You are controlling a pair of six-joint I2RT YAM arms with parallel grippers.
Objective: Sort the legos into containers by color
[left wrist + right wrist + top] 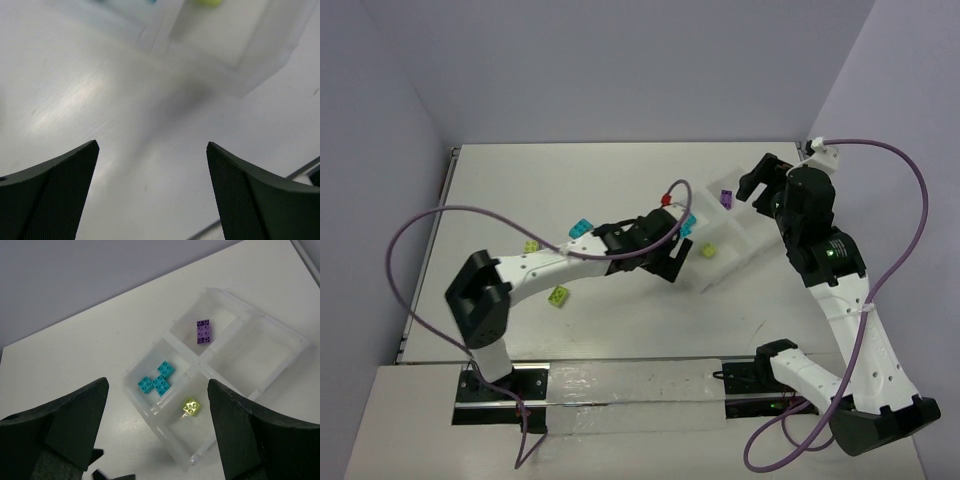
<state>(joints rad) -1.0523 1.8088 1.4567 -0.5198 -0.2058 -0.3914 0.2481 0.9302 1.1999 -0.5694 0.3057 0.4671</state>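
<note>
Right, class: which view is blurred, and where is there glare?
Left wrist view: tray and lime brick blurred, glare streak on the table. Right wrist view: cyan bricks in the tray sharp. Top view: even light, no harsh shadows.

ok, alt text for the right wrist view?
A clear divided tray on a white table, seen from above between the dark jaws of the open right gripper. One compartment holds a purple brick, the next a cluster of cyan bricks, another a lime brick; the one on the right looks empty.
</note>
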